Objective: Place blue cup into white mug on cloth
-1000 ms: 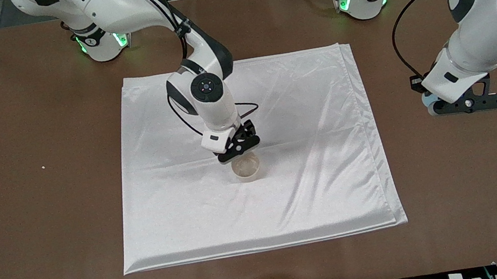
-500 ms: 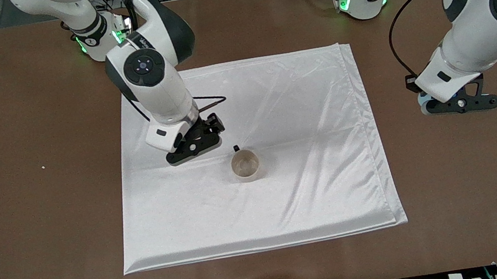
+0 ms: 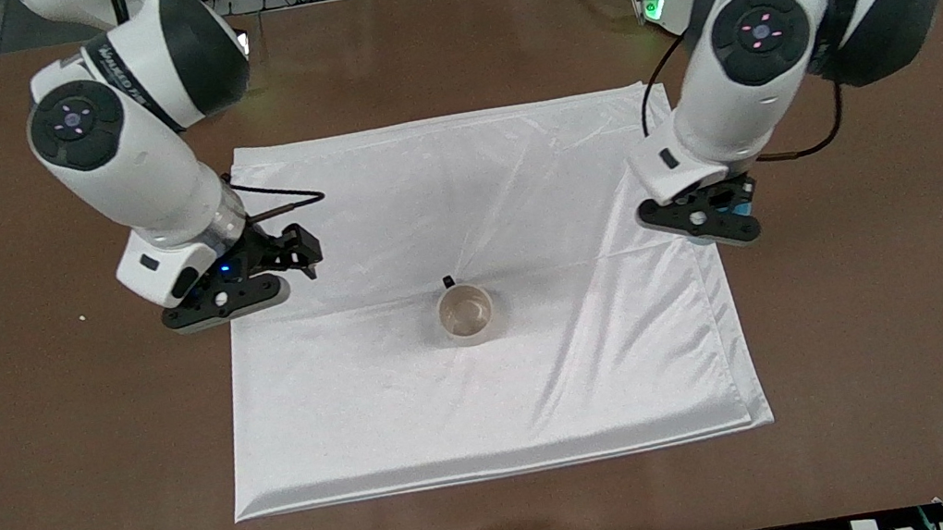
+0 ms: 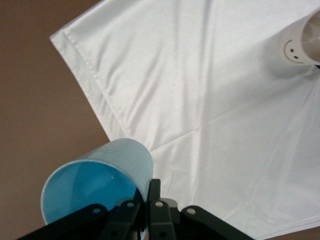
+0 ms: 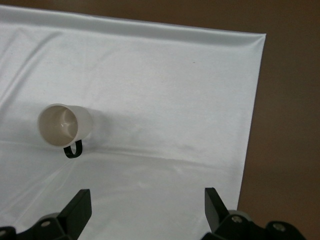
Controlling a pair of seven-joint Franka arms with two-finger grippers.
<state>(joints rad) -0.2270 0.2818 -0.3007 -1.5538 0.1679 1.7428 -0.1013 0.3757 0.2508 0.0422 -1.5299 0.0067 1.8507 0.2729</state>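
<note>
Mug-wise, the white mug (image 3: 466,313) stands mid-frame on the cloth (image 3: 546,385); the left wrist view shows the left gripper (image 4: 145,212) clamping the blue cup (image 4: 97,182), while the right gripper (image 5: 145,207) gapes wide.

Readable text: none can be made out in any view.
Right arm (image 3: 126,83): a dark band on its upper link carries white lettering, too blurred to read.
White mug (image 4: 306,42): small dark specks on its side, no letters.
</note>
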